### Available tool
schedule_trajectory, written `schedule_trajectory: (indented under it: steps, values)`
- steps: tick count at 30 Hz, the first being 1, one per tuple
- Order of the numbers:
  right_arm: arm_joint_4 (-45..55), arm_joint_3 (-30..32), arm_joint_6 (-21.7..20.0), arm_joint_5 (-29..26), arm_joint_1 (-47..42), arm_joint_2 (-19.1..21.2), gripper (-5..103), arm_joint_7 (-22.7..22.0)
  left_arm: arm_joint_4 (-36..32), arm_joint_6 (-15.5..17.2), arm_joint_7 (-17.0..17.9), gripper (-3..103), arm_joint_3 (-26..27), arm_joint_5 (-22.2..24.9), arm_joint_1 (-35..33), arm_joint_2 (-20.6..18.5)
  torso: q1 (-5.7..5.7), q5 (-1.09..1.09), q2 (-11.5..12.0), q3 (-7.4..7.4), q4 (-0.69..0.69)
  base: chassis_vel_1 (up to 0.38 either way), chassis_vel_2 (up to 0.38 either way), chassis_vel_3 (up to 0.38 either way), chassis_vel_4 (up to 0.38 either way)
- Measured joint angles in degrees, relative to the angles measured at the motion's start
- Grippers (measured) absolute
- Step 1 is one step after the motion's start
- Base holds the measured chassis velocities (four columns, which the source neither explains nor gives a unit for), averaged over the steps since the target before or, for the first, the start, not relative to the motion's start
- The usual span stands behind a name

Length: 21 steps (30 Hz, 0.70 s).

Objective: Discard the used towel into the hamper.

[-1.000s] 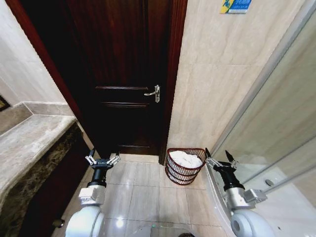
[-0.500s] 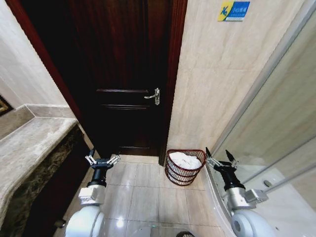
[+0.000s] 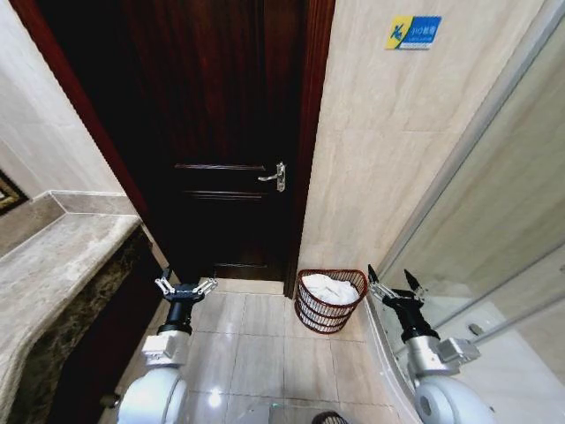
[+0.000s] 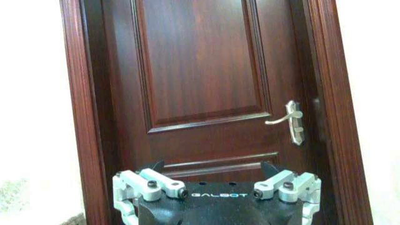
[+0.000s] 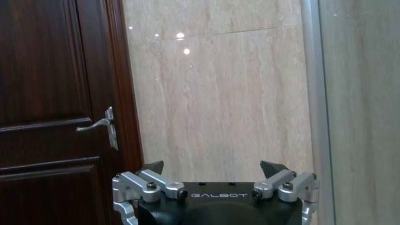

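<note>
The hamper (image 3: 328, 300), a round reddish-brown wire basket, stands on the floor against the marble wall beside the door frame. A crumpled white towel (image 3: 330, 286) lies inside it. My left gripper (image 3: 184, 288) hangs open at the lower left, well to the left of the hamper, empty; its open fingers also show before the door in the left wrist view (image 4: 212, 165). My right gripper (image 3: 394, 283) stands open just right of the hamper's rim, holding nothing, and faces the marble wall in the right wrist view (image 5: 212, 165).
A dark wooden door (image 3: 221, 141) with a silver lever handle (image 3: 273, 174) fills the middle. A stone counter (image 3: 53, 265) runs along the left. A glass shower panel (image 3: 494, 230) slants along the right. Light floor tiles (image 3: 256, 340) lie between the arms.
The whole head picture has slid downward, so the camera has tilted up slightly. Both grippers stay open and the towel rests in the hamper as before.
</note>
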<state>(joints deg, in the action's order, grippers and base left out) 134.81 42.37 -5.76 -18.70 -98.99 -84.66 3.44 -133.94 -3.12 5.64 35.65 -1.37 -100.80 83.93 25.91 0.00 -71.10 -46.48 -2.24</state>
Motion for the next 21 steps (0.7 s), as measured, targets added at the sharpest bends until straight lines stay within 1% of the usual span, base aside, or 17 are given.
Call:
schedule_trajectory:
  steps: [2,10,14,16,21]
  values:
    - [0.02,0.06,-0.08,0.01,0.06,0.08,100,-0.01,0.37,-0.76,0.42,100,-0.05,0.31,0.1,0.02,0.37,0.0,-0.88,-0.49,0.0,0.0,0.0,0.0,0.0]
    - [-0.12,0.26,-0.12,-0.02,0.16,0.51,100,-0.07,1.08,-2.74,2.02,100,-1.08,0.29,0.24,0.61,0.68,0.0,-1.57,-0.9,0.0,0.0,0.0,0.0,0.0]
    - [-0.17,0.38,-0.12,-0.02,0.25,0.76,100,-0.06,1.12,-2.75,2.36,100,-1.26,0.01,0.3,0.81,0.67,0.0,-1.54,-0.88,0.0,0.0,0.0,0.0,0.0]
    - [-0.17,0.48,-0.21,0.13,0.32,0.93,100,-0.2,0.95,-1.62,2.57,100,-1.24,-1.32,0.14,0.97,0.63,0.0,-1.45,-0.83,0.0,0.0,0.0,0.0,0.0]
    - [-0.17,0.52,-0.28,0.3,0.35,0.97,100,-0.32,0.71,-0.96,2.62,100,-1.19,-1.86,0.06,1.01,0.55,0.0,-1.29,-0.74,0.0,0.0,0.0,0.0,0.0]
